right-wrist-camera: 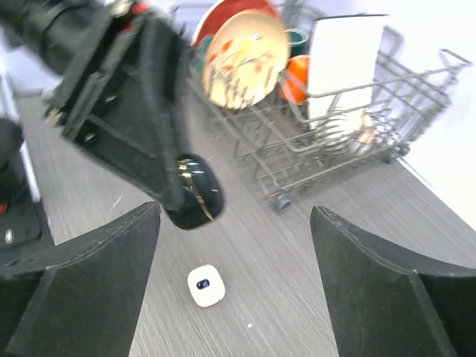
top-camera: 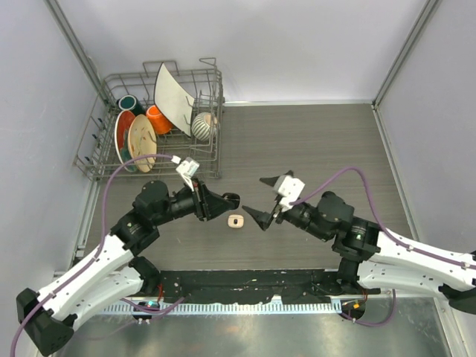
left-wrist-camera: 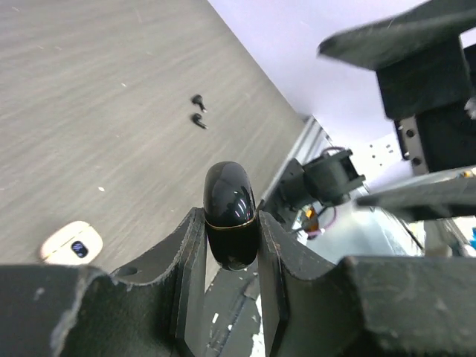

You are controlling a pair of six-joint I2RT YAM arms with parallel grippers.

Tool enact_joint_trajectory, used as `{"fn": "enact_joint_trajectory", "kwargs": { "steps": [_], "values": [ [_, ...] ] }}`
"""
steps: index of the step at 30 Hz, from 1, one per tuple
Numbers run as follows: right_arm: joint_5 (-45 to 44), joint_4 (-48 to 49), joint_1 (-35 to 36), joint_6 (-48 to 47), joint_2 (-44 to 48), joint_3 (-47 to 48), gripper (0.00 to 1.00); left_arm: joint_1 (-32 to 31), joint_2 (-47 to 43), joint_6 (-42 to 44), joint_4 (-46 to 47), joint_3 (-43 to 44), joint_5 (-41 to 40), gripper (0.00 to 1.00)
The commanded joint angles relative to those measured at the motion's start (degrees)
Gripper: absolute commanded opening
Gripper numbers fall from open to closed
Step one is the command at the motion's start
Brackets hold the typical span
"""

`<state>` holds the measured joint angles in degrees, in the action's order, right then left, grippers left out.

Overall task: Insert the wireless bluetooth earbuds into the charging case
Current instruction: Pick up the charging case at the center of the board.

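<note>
glossy black charging case (left-wrist-camera: 230, 212) clamped in the left pincer (top-camera: 225, 204), centre frame. right pincer (top-camera: 254, 196) gapes wide. two black earbuds (left-wrist-camera: 198, 119) lie on the bench (left-wrist-camera: 89, 89), upper middle of the left wrist view. cream case (top-camera: 236, 222) sits between the pincers.

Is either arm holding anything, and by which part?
The left gripper pinches a glossy black oval charging case across its sides, at the gold seam; the right gripper holds nothing.

Bright, even light from above fills the scene, leaving only faint, soft shadows on the table (top-camera: 320, 141). The glossy black charging case (left-wrist-camera: 230, 212) shows small white glints. In the right wrist view the near jaws look soft and out of focus.
</note>
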<state>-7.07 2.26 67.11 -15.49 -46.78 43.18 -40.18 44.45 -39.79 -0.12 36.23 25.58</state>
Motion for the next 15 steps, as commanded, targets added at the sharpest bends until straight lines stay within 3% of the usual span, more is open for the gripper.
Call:
{"fn": "enact_joint_trajectory", "kwargs": {
  "steps": [1, 3, 7, 11, 15],
  "values": [
    [-15.84, 9.87, 0.12, 12.48, 5.47, -1.43, 0.92, 0.19, -6.99, 7.7, -2.51, -0.63, -12.04, 0.0],
    [-22.7, 7.95, -0.05, 20.29, 6.18, -0.73, 0.96, 0.28, -9.54, 9.2, -4.18, -1.16, -15.38, 0.0],
    [-26.86, -3.81, -1.98, 36.63, 2.33, 7.15, 0.94, 0.28, -14.02, 14.81, -1.04, -3.87, -16.0, 0.0],
    [-17.39, -11.75, -5.4, 52.11, -2.86, 12.98, 0.88, 0.28, -18.07, 18.69, 6.87, -8.01, -16.71, 0.02],
    [-2.65, -10.09, -8.31, 68.26, -7.17, 13.43, 0.84, 0.28, -19.39, 22.65, 13.99, -11.17, -13.46, 0.01]
  ]
}}
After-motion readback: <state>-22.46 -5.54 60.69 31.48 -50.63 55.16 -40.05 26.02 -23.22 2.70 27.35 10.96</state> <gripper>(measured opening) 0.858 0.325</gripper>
